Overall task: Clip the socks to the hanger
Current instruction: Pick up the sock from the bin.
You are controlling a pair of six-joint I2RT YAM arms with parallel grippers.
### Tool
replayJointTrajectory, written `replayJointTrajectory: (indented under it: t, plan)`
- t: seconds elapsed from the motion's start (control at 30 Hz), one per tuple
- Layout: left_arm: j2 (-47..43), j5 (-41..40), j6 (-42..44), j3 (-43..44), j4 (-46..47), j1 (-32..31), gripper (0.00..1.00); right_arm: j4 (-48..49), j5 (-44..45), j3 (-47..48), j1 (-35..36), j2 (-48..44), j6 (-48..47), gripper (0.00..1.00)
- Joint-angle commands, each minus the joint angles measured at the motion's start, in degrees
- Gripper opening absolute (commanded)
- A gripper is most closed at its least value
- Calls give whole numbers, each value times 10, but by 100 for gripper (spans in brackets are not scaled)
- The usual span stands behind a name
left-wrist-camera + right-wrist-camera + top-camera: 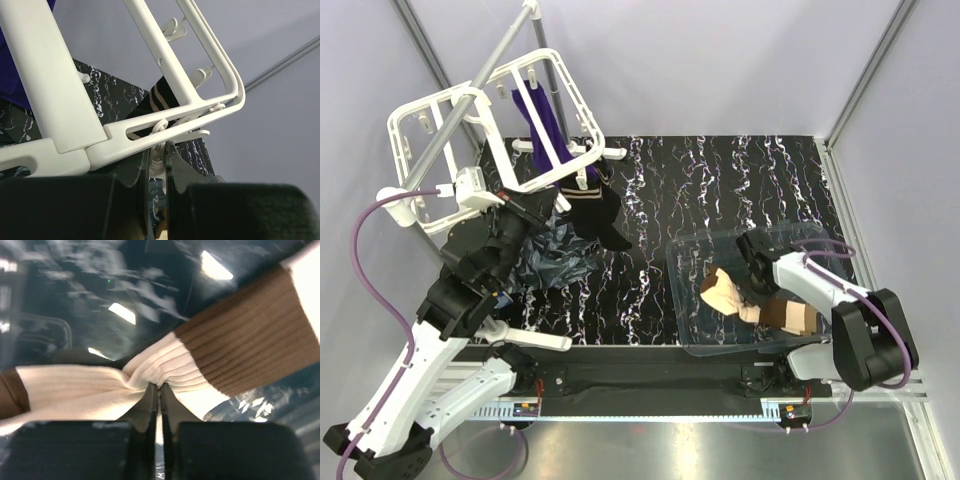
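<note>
White plastic forms the hanger, which hangs at the left rear from a grey metal pole. The left end effector is raised to the hanger's near edge. Its fingers stand narrow and pinch a small white clip just below the frame bar. A purple cloth hangs from the far side of the hanger. A black sock hangs at the near right corner, just beyond the pinched clip, with pale stripes on its cuff. Below the hanger, a dark crumpled sheet lies on the black marbled surface.

On the right of the surface sits a clear plastic tray. The beige socks lie inside it. The right end effector is down in the tray. Its fingers are closed tight on a fold of cream fabric, and a brown ribbed cuff lies just to the right of the pinch. Whether the fold belongs to one sock or two cannot be told.
</note>
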Motion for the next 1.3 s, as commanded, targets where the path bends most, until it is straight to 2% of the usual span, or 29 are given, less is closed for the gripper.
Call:
replayJointTrajectory:
  t: [0.0, 0.17, 0.27, 0.37, 0.4, 0.47, 0.53, 0.6, 0.63, 0.7, 0.73, 0.83, 0.87, 0.93, 0.97, 1.07, 1.2, 1.27]
  plan:
    - [-9, 20, -3, -5, 18, -4, 0, 76, 34, 25, -2, 38, -76, 0]
    - [-2, 27, -12, -11, 24, -3, 0, 145, 76, 33, -2, 29, -229, 0]
    - [1, 31, -16, -11, 31, -3, 0, 182, 39, 31, 0, 32, -272, 0]
    - [1, 32, -16, -13, 32, -3, 0, 176, -2, 43, 3, 50, -273, 0]
    - [1, 32, -16, -14, 32, -3, 0, 163, -9, 49, 3, 50, -267, 19]
    - [1, 34, -17, -16, 33, -4, 0, 156, -12, 52, 3, 34, -258, 50]
    - [-1, 32, -17, -18, 33, -3, 0, 161, -13, 43, 2, 9, -257, 70]
    - [-4, 32, -17, -19, 33, -4, 0, 147, -2, 46, 0, -23, -248, 76]
    - [-6, 32, -17, -20, 33, -4, 0, 138, 4, 52, -3, -32, -247, 84]
    - [-8, 33, -18, -21, 34, -4, 0, 96, 38, 75, -7, -48, -246, 87]
    - [-9, 34, -19, -22, 34, -3, 0, 79, 54, 83, -16, -51, -234, 94]
    - [-12, 38, -20, -21, 34, -3, 0, 43, 84, 99, -46, -56, -229, 95]
    - [-14, 38, -21, -21, 34, -3, 0, 44, 76, 94, -77, -58, -227, 92]
    - [-17, 42, -23, -22, 35, -3, 0, 37, 73, 85, -112, -58, -187, 80]
    - [-18, 45, -26, -23, 35, -3, 0, 32, 77, 76, -146, -55, -172, 67]
    - [-18, 60, -30, -22, 41, -4, 0, 63, 56, 68, -189, -38, -179, 65]
    - [-14, 69, -27, -16, 40, -3, 0, 85, 16, 79, -288, 13, -176, 60]
    - [-15, 70, -26, -14, 42, -3, 0, 106, 13, 86, -303, 43, -178, 59]
